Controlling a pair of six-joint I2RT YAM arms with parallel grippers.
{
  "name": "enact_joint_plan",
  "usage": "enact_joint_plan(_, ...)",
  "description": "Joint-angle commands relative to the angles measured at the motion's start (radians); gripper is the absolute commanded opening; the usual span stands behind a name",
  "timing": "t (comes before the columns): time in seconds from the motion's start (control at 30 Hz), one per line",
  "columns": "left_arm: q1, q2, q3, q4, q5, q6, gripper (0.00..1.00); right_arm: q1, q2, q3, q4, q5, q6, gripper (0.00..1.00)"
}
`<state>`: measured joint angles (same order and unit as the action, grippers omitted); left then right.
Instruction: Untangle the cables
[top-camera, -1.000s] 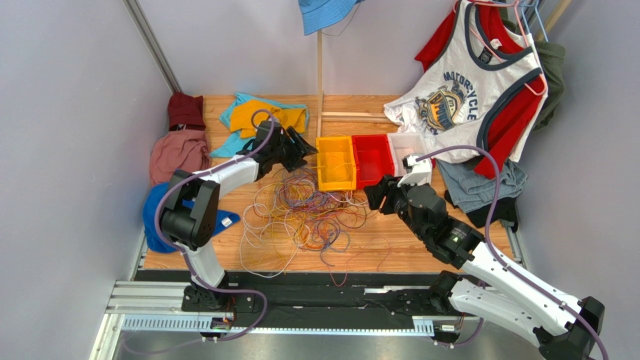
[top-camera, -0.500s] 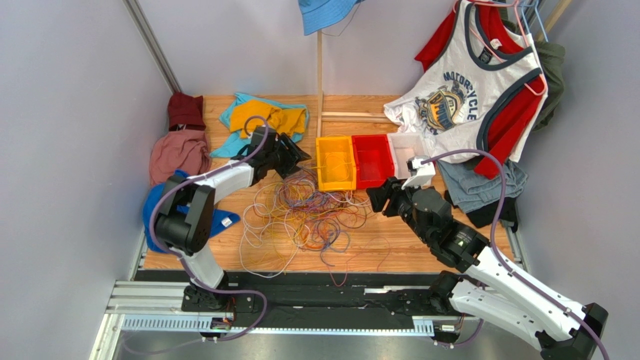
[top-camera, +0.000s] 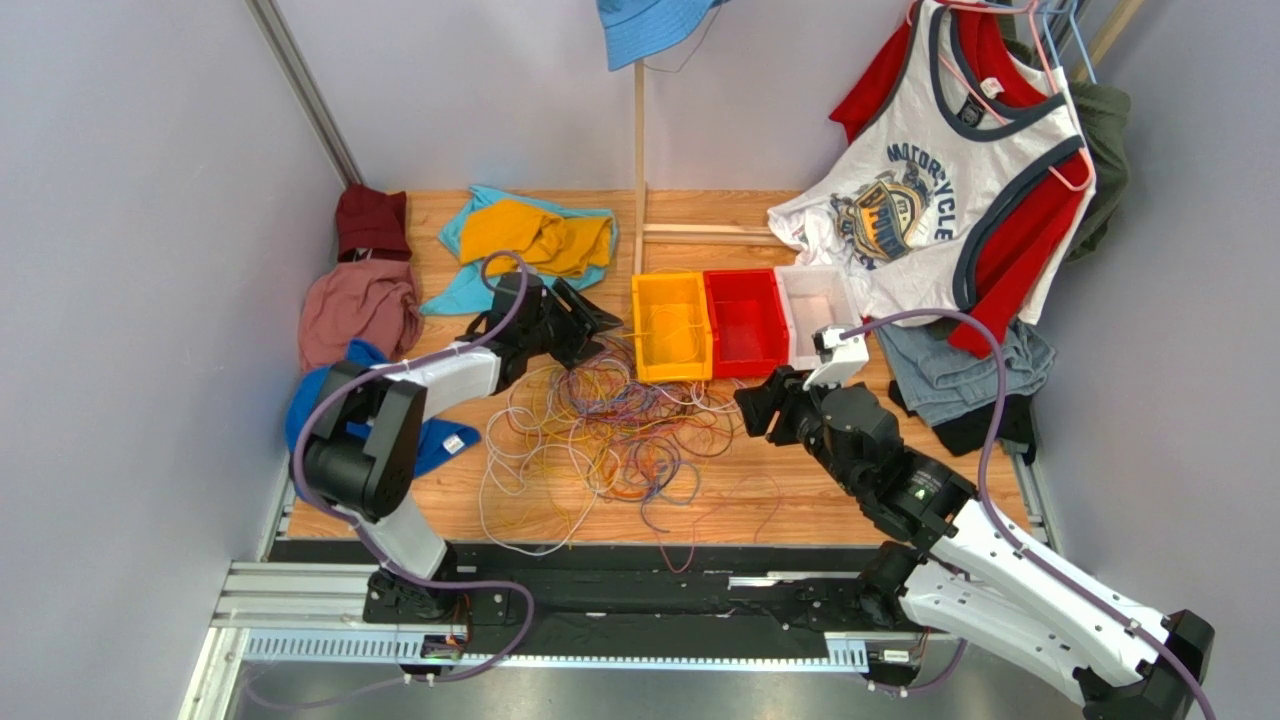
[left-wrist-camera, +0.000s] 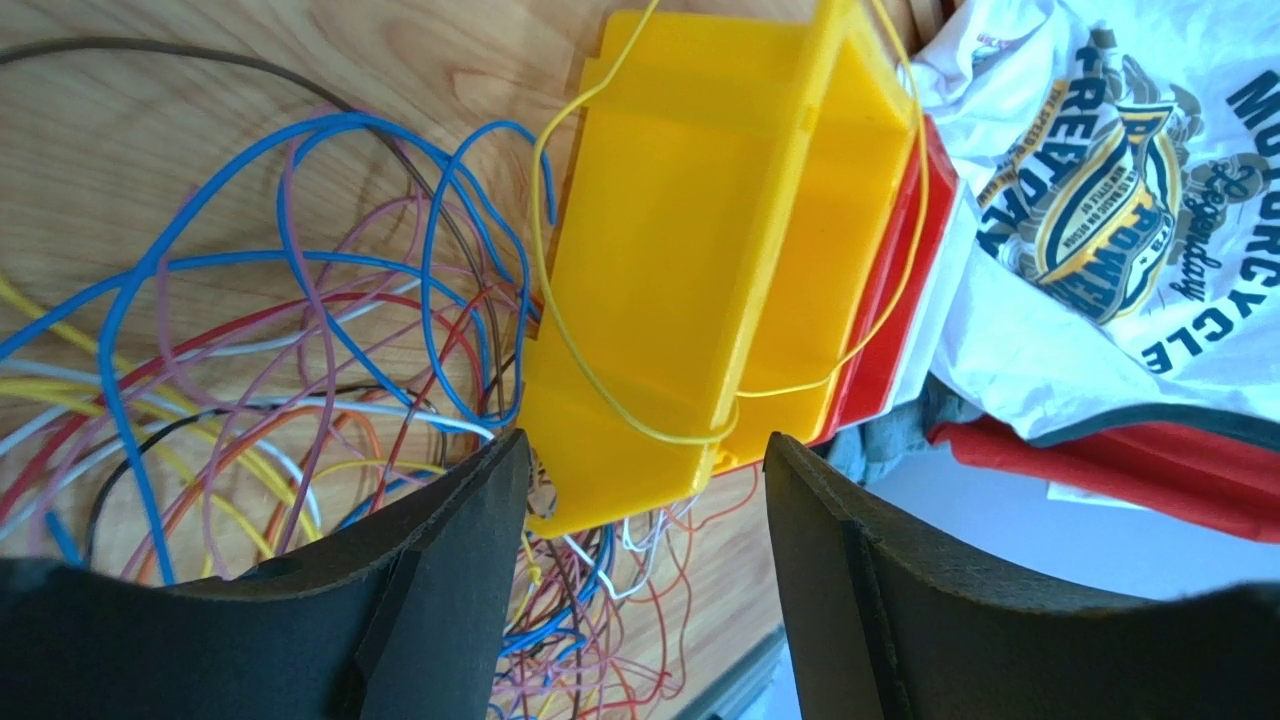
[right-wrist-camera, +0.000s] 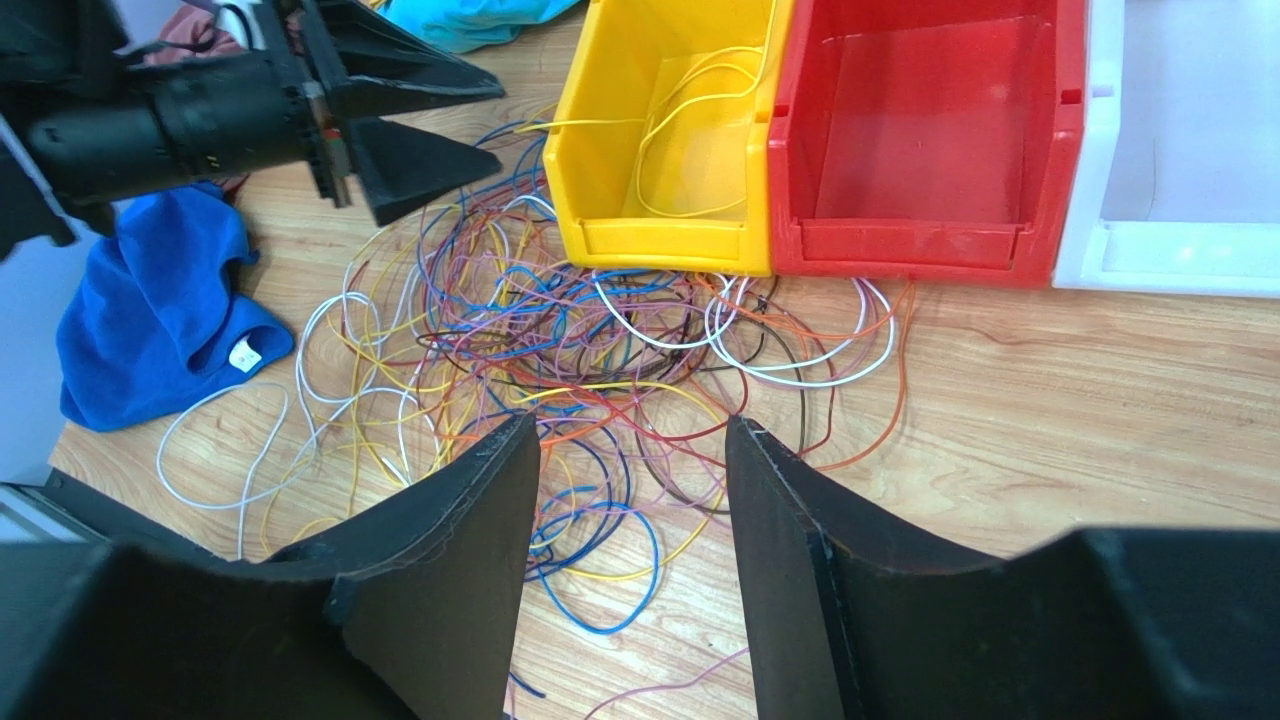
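Right now the cables (top-camera: 601, 428) are lying in a tangled heap on the wooden table (top-camera: 759, 488), just in front of the yellow bin (top-camera: 672, 369), w/ one yellow wire (right-wrist-camera: 676, 135) looping into it. Left gripper (top-camera: 591, 318) is hovering w/ jaws apart, gripping nothing. Right gripper (top-camera: 754, 408) is likewise gaping, empty.

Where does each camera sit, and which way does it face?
Top external: above and behind the bases, looking down on the table; left arm and right arm show.
Left wrist: on the left arm, facing the yellow bin over cables; its open fingers at bottom.
Right wrist: on the right arm, facing cables and bins; its open fingers below, left gripper top left.
Shared: both wrists see the yellow bin, a yellow cable in it.
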<state>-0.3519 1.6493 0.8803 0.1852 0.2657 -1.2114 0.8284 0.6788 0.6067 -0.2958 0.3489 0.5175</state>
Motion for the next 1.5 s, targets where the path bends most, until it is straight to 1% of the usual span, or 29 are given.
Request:
enact_joint_plan(0.0, 0.001, 0.059, 0.003, 0.163, 0.099, -0.092, 0.68, 0.003, -0.012, 0.005, 0.021, -0.005, 0.016, 0.53)
enact_joint_plan(0.3, 0.001, 0.125, 0.069, 0.178, 0.095, -0.097, 0.67, 0.005, -0.007, -0.005, 0.020, -0.001, 0.009, 0.53)
enact_joint_plan(0.4, 0.001, 0.161, 0.100, 0.171, 0.090, -0.097, 0.60, 0.005, -0.005, -0.012, 0.021, 0.001, 0.001, 0.53)
enact_joint_plan(0.47, 0.001, 0.187, 0.121, 0.175, 0.096, -0.097, 0.45, 0.005, -0.005, -0.015, 0.018, 0.010, -0.004, 0.53)
enact_joint_plan(0.5, 0.001, 0.193, 0.128, 0.180, 0.098, -0.093, 0.36, 0.005, -0.005, -0.015, 0.018, 0.012, -0.007, 0.53)
enact_joint_plan(0.53, 0.001, 0.199, 0.132, 0.178, 0.098, -0.091, 0.20, 0.005, -0.005, -0.016, 0.017, 0.012, -0.008, 0.53)
enact_joint_plan(0.57, 0.002, 0.195, 0.140, 0.177, 0.095, -0.083, 0.10, 0.005, -0.005, -0.015, 0.015, 0.013, -0.008, 0.53)
enact_joint_plan(0.6, 0.004, 0.184, 0.143, 0.171, 0.093, -0.074, 0.02, 0.005, -0.010, -0.015, 0.012, 0.013, -0.008, 0.53)
enact_joint_plan(0.63, 0.004, 0.167, 0.147, 0.157, 0.072, -0.059, 0.00, 0.006, -0.013, -0.016, 0.009, 0.013, -0.008, 0.52)
enact_joint_plan(0.67, 0.004, 0.120, 0.155, 0.134, 0.057, -0.018, 0.00, 0.005, -0.018, -0.016, 0.009, 0.012, -0.007, 0.52)
enact_joint_plan(0.7, 0.004, 0.092, 0.166, 0.076, 0.043, 0.008, 0.00, 0.005, -0.025, -0.018, 0.007, 0.010, -0.005, 0.52)
enact_joint_plan(0.8, 0.001, -0.011, 0.235, -0.031, -0.014, 0.113, 0.00, 0.003, -0.041, -0.021, -0.002, 0.012, -0.005, 0.52)
enact_joint_plan(0.83, -0.002, -0.052, 0.282, -0.053, -0.019, 0.137, 0.00, 0.005, -0.054, -0.021, -0.008, 0.013, -0.005, 0.52)
enact_joint_plan(0.87, -0.005, -0.068, 0.311, -0.075, -0.023, 0.192, 0.00, 0.005, -0.061, -0.022, -0.011, 0.012, -0.004, 0.52)
enact_joint_plan(0.9, -0.019, -0.083, 0.344, -0.132, -0.040, 0.225, 0.00, 0.005, -0.070, -0.024, -0.014, 0.010, -0.002, 0.52)
enact_joint_plan(0.93, -0.030, -0.098, 0.421, -0.169, -0.051, 0.258, 0.00, 0.005, -0.077, -0.024, -0.022, 0.012, 0.001, 0.52)
enact_joint_plan(0.97, -0.044, -0.100, 0.463, -0.214, -0.063, 0.335, 0.00, 0.005, -0.082, -0.024, -0.025, 0.012, 0.001, 0.52)
enact_joint_plan(1.0, -0.074, -0.098, 0.505, -0.287, -0.094, 0.372, 0.00, 0.006, -0.093, -0.022, -0.031, 0.013, 0.003, 0.52)
enact_joint_plan(1.03, -0.091, -0.089, 0.579, -0.321, -0.108, 0.409, 0.00, 0.005, -0.097, -0.021, -0.040, 0.015, 0.004, 0.52)
enact_joint_plan(1.07, -0.107, -0.082, 0.612, -0.348, -0.123, 0.470, 0.00, 0.005, -0.102, -0.019, -0.043, 0.015, 0.004, 0.52)
enact_joint_plan(1.13, -0.153, -0.054, 0.681, -0.414, -0.163, 0.516, 0.00, 0.005, -0.116, -0.016, -0.060, 0.019, 0.006, 0.52)
enact_joint_plan(1.23, -0.197, -0.033, 0.717, -0.463, -0.213, 0.584, 0.00, 0.005, -0.133, -0.010, -0.080, 0.025, 0.004, 0.51)
enact_joint_plan(1.3, -0.228, -0.034, 0.711, -0.466, -0.262, 0.605, 0.00, 0.005, -0.143, -0.008, -0.088, 0.032, 0.001, 0.51)
enact_joint_plan(1.4, -0.252, -0.034, 0.703, -0.478, -0.327, 0.638, 0.00, 0.006, -0.153, -0.012, -0.101, 0.042, 0.001, 0.51)
enact_joint_plan(1.47, -0.256, -0.031, 0.700, -0.486, -0.345, 0.647, 0.00, 0.005, -0.156, -0.013, -0.103, 0.041, 0.001, 0.51)
